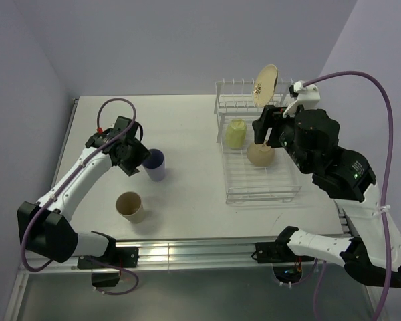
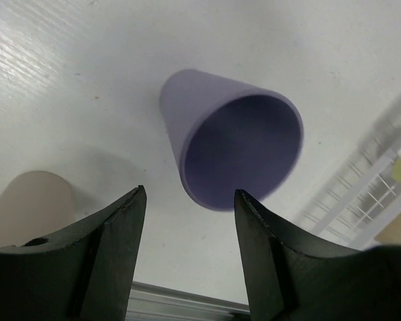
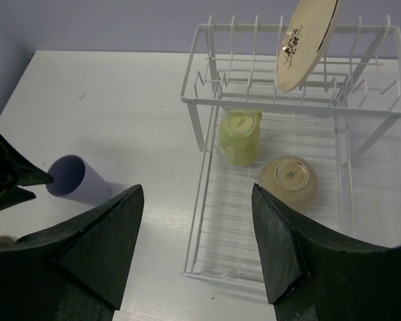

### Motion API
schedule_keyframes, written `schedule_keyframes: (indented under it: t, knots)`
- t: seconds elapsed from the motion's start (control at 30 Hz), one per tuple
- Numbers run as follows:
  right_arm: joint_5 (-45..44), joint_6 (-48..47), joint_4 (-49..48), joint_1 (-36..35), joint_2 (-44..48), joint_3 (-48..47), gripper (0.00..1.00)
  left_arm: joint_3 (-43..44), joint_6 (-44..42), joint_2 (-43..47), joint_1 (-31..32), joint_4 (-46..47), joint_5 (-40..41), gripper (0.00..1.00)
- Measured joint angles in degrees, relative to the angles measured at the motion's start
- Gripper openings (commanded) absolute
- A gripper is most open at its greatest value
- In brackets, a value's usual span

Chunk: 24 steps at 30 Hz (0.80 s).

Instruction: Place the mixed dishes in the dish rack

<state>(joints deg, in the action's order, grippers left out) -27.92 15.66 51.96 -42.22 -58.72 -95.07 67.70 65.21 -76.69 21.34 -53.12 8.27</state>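
A lavender tumbler stands upright on the white table, left of the dish rack. My left gripper hovers just left of it, open. In the left wrist view the tumbler's mouth lies just beyond the gripper, and nothing is between the fingers. A tan tumbler stands nearer the front. In the rack a yellow-green mug and a bowl sit upside down, and a cream plate leans in the prongs. My right gripper hangs open above the rack's left side.
The tan tumbler shows beside my left finger. The rack's white wire edge lies to the tumbler's right. Lavender walls close in the table at the back and sides. A metal rail runs along the front edge.
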Motion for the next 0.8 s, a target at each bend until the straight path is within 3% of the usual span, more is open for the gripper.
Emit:
schedule_keyframes:
  t: [0.23,0.43,0.53,0.63,0.67,0.7,0.8]
  knots:
    - [0.0,0.0,1.1,0.0,0.3,0.7,0.73,-0.5,-3.2,-5.1,-3.2,1.8,-0.5,0.60]
    - [-0.2,0.0,2.6,0.0,0.6,0.7,0.73,-0.6,-5.4,-9.9,-3.9,4.3,-1.9,0.49]
    - [-0.5,0.0,3.1,0.0,0.7,0.7,0.73,-0.6,-6.2,-11.9,-3.9,5.5,-2.8,0.40]
    - [-1.0,0.0,3.5,0.0,0.9,0.7,0.73,-0.6,-7.1,-13.1,-3.9,6.4,-3.5,0.25]
    - [-1.0,0.0,3.5,0.0,1.0,0.7,0.73,-0.6,-7.4,-13.3,-3.9,6.5,-3.8,0.11]
    - [-1.0,0.0,3.5,0.0,1.0,0.7,0.73,-0.6,-7.5,-13.4,-3.9,6.7,-4.0,0.04]
    - [-0.9,0.3,3.9,0.0,1.1,0.7,0.73,-0.5,-8.7,-13.5,-3.9,7.0,-4.4,0.00]
